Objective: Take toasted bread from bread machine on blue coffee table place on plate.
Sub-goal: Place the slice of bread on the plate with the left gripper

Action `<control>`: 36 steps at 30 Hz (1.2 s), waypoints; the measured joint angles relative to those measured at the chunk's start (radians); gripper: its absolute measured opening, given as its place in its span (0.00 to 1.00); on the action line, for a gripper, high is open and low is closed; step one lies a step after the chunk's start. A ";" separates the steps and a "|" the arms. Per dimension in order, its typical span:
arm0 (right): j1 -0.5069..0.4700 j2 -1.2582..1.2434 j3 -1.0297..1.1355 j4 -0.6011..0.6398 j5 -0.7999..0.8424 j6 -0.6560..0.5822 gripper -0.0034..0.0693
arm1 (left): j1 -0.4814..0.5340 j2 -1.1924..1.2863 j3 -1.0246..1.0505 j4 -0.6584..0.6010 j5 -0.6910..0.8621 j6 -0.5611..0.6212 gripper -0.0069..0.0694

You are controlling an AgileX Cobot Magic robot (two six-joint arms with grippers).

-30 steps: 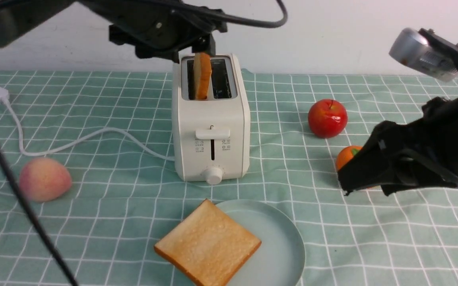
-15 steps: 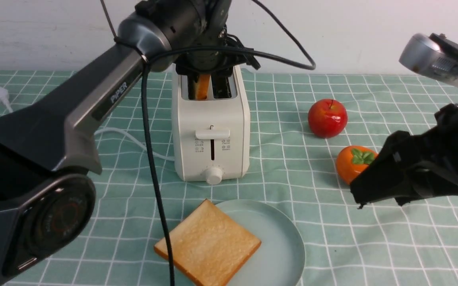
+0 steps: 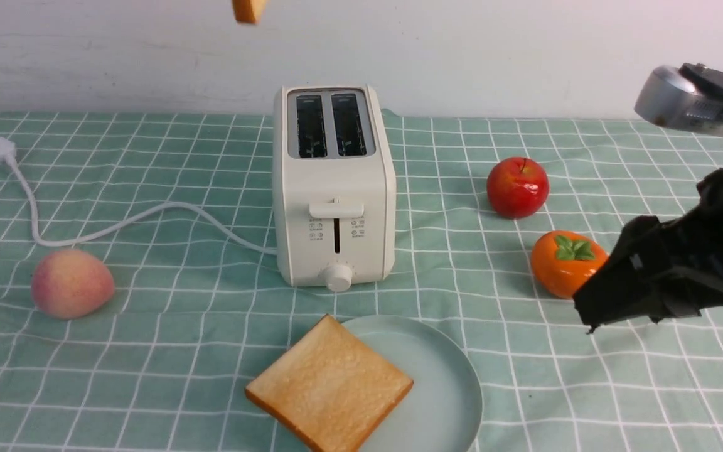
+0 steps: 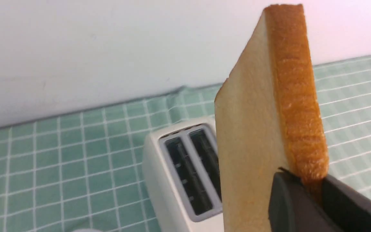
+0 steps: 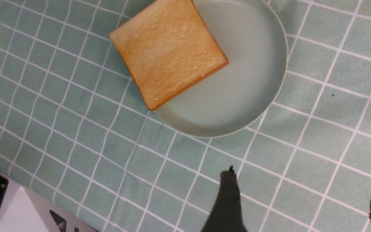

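The white bread machine [image 3: 334, 188] stands mid-table on the blue coffee table [image 3: 148, 351], both slots empty; it also shows in the left wrist view [image 4: 172, 180]. One toasted bread slice [image 3: 329, 384] lies flat on the plate [image 3: 443, 389], overhanging its left rim; the right wrist view shows both slice [image 5: 167, 51] and plate [image 5: 237, 96]. My left gripper [image 4: 304, 199] is shut on the second slice [image 4: 269, 112], held upright high above the toaster; only its corner [image 3: 248, 9] shows at the front view's top edge. My right gripper [image 3: 612, 307] hovers open and empty right of the plate, fingers [image 5: 227, 199] wide apart.
A red apple [image 3: 517, 187] and an orange persimmon [image 3: 562, 263] lie right of the toaster, close to my right gripper. A peach [image 3: 71, 284] lies at the left. The toaster's white cord [image 3: 117, 223] runs left to its plug [image 3: 0, 149]. A white wall stands behind.
My left arm has lifted the second slice out of the toaster's left slot and risen out of the front view. My right gripper has drifted right, uncovering the persimmon.
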 joint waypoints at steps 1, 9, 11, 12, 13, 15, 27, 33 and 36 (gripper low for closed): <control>0.000 0.000 0.000 0.001 0.001 -0.016 0.80 | 0.030 -0.050 0.038 -0.082 0.000 0.041 0.15; 0.000 0.000 0.000 0.137 0.052 -0.242 0.80 | 0.171 -0.293 0.620 -0.643 0.000 0.348 0.15; 0.000 0.000 0.000 0.230 0.078 -0.333 0.80 | 0.174 -0.302 0.919 -0.821 -0.004 0.477 0.15; 0.000 0.000 0.000 0.248 0.081 -0.356 0.80 | 0.174 -0.298 0.981 -0.871 -0.015 0.529 0.15; 0.000 0.000 0.000 0.269 0.082 -0.369 0.80 | 0.174 -0.290 1.061 -0.910 -0.038 0.561 0.15; 0.000 0.000 0.000 0.312 0.083 -0.408 0.80 | 0.174 -0.260 1.250 -1.063 -0.149 0.665 0.15; 0.000 0.000 -0.001 0.330 0.086 -0.432 0.80 | 0.143 -0.017 1.547 -1.368 -0.505 0.828 0.23; 0.000 0.000 -0.001 0.330 0.086 -0.432 0.80 | 0.092 -0.004 1.538 -1.268 -0.605 0.831 0.59; 0.000 0.000 -0.001 0.330 0.086 -0.432 0.80 | 0.102 -0.035 1.505 -1.191 -0.639 0.811 0.78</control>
